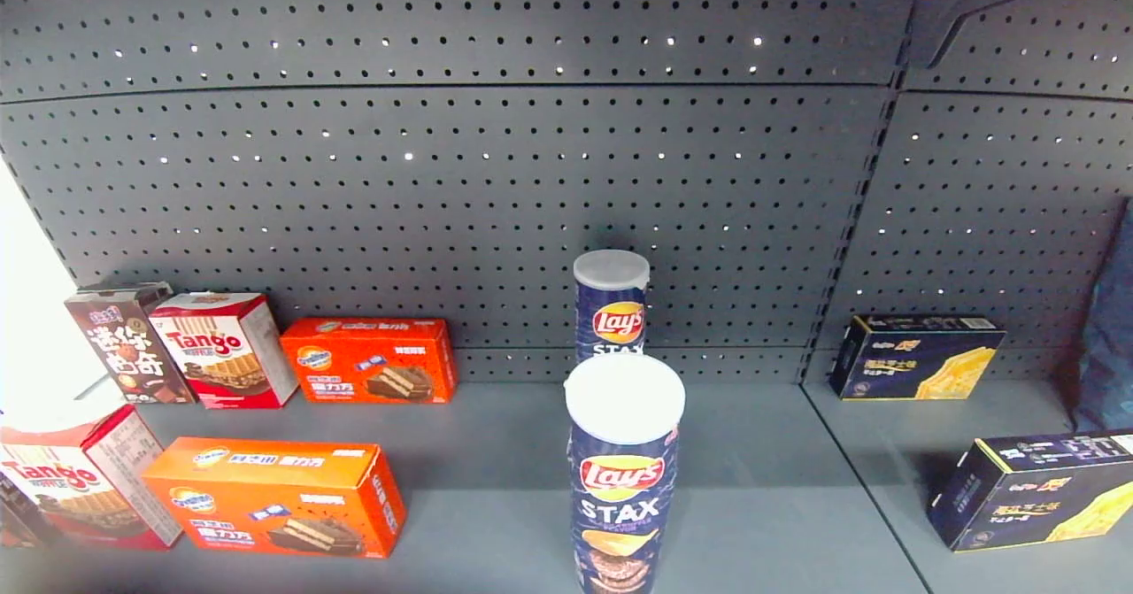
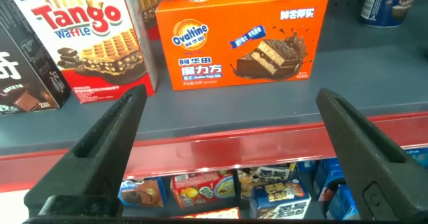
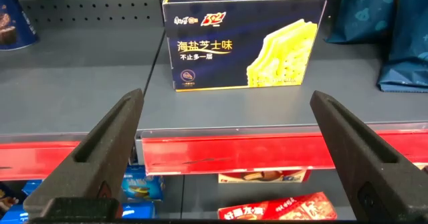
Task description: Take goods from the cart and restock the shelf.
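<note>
Grippers spread empty, left gripper (image 2: 229, 94) facing orange box (image 2: 241, 40), right gripper (image 3: 226, 95) facing navy box (image 3: 244, 43)

The left gripper (image 2: 227, 160) points forward and sits level, its two dark fingers (image 2: 100, 150) spread wide apart with nothing between them. The right gripper (image 3: 224, 160) is posed alike, its fingers (image 3: 364, 154) spread wide and empty.

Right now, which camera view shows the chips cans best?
The head view: the front can and the rear can stand one behind the other, lids and labels plain. The left wrist view catches part of one can at its edge, the right wrist view a sliver.
</note>
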Controlling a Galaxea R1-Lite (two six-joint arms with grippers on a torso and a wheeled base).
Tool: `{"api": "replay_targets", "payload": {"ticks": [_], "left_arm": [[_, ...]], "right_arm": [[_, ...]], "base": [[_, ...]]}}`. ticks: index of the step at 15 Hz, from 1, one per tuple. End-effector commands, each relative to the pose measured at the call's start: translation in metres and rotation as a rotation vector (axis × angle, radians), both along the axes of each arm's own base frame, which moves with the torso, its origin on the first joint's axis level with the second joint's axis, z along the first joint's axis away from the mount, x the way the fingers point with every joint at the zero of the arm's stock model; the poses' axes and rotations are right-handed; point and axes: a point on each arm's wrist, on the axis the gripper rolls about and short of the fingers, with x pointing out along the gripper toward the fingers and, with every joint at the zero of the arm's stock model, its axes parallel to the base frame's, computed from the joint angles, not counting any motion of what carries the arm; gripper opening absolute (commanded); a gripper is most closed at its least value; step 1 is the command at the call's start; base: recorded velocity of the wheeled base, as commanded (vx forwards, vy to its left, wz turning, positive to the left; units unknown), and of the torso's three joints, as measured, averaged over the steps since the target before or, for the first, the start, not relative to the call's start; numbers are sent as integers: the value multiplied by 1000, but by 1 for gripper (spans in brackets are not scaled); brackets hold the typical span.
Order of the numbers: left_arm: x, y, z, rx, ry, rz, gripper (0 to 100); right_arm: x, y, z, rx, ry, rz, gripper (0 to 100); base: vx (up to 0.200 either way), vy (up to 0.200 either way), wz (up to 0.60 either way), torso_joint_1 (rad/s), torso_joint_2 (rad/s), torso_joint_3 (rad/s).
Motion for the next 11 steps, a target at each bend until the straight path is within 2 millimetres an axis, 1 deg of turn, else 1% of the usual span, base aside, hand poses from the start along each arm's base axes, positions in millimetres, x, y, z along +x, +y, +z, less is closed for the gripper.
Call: {"api": "replay_targets", "payload": {"ticks": [1,11], "left_arm": [[0,0,0,0,2,0,100],[0,0,0,0,0,0,100]], "right_arm": [[0,0,0,0,2,0,100],[0,0,0,-2,3,0,100]], "base": [[0,0,0,0,0,0],[0,0,0,0,0,0]]}}
